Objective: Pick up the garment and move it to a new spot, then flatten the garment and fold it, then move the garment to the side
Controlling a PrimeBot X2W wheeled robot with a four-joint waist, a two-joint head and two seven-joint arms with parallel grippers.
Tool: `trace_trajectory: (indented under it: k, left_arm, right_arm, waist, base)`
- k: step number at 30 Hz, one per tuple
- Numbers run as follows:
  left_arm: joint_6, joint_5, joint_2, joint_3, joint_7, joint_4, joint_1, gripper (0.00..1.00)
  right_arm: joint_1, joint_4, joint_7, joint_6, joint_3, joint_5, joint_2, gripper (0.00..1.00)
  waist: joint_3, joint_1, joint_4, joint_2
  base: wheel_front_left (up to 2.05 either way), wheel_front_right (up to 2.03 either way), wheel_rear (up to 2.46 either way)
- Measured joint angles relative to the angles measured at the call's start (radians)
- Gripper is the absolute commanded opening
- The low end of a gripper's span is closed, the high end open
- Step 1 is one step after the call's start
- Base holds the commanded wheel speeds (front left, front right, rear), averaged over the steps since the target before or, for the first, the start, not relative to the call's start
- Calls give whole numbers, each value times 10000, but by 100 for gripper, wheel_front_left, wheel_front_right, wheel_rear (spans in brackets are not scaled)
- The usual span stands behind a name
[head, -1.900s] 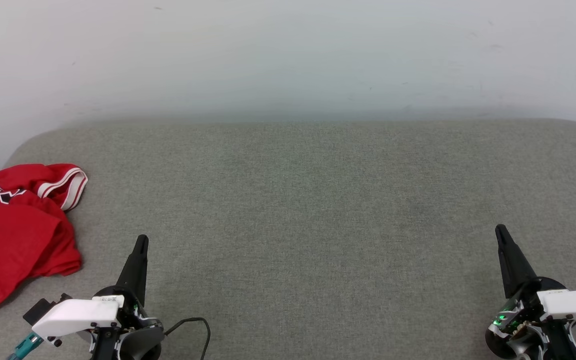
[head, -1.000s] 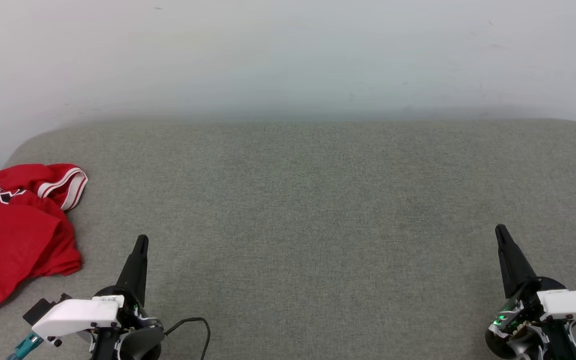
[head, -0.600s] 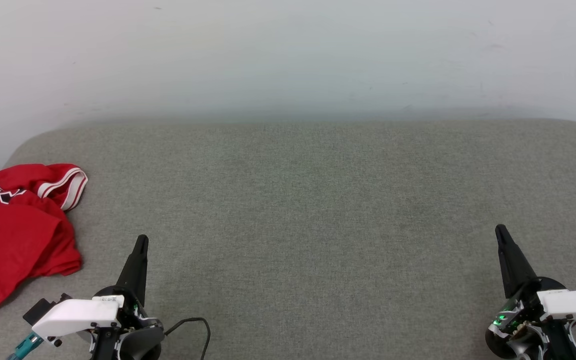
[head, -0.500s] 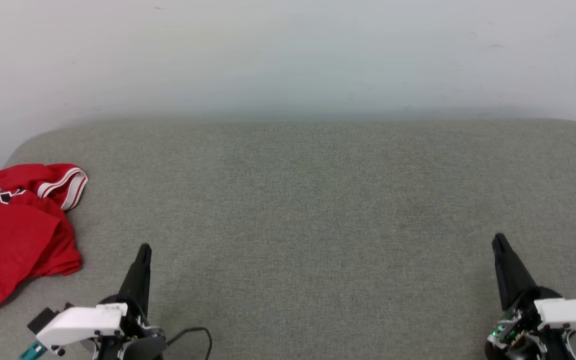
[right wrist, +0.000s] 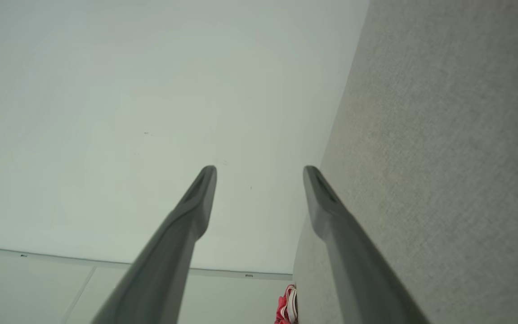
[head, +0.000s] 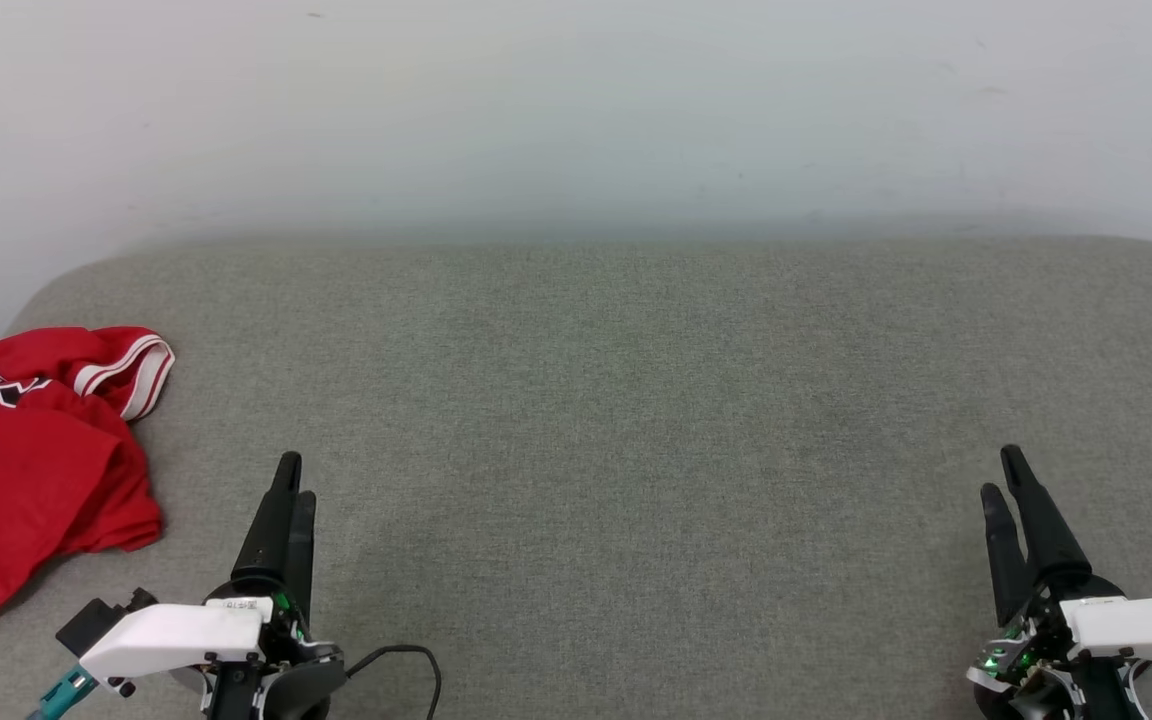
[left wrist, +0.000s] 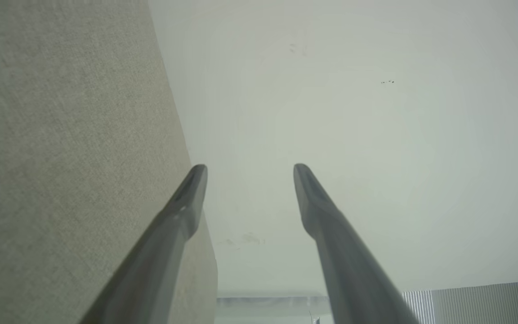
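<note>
Whereas both finger pairs were lying pressed together a second ago, the left gripper [head: 296, 478] and the right gripper [head: 999, 470] are now standing with jaws spread wide, gripping nothing above the grey cushion [head: 616, 400]. This is readying the first pick, judging by the layout. The garment [head: 26, 480] is lying crumpled just outboard of the left gripper, untouched, and well apart from the right gripper.

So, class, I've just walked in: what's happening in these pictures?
A two-armed robot faces a grey padded surface. The red garment lies crumpled at the surface's left edge, untouched. The left gripper and the right gripper sit at the near side, both open and empty, apart from the garment. The pick-up has not yet begun.
</note>
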Motion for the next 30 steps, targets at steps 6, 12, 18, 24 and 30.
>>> trace_trajectory:
  k: [6,12,18,24,30]
  left_arm:
    - [0,700,2,-211,-272,-389,-2,100]
    - [0,1379,2,-303,-518,-715,-2,100]
    - [0,2828,2,-506,-738,-865,-2,100]
    - [0,4330,4,-570,-966,-1009,-1,100]
    - [-2,5634,8,-533,-1170,-1166,48,100]
  right_arm:
    - [6,-267,-272,0,104,-629,-19,100]
    - [18,-571,-529,0,123,-1526,-21,100]
    - [105,-830,-750,0,144,-2719,-21,100]
    - [209,-1093,-972,0,184,-4061,-36,100]
    - [222,-1220,-1168,0,265,-5417,-107,100]
  waist:
    - [7,0,8,0]
    - [13,0,13,0]
    - [19,0,30,0]
    - [23,2,33,0]
    - [12,2,52,0]
  base:
    - [0,0,0]
    - [0,0,0]
    - [0,0,0]
    - [0,0,0]
    - [0,0,0]
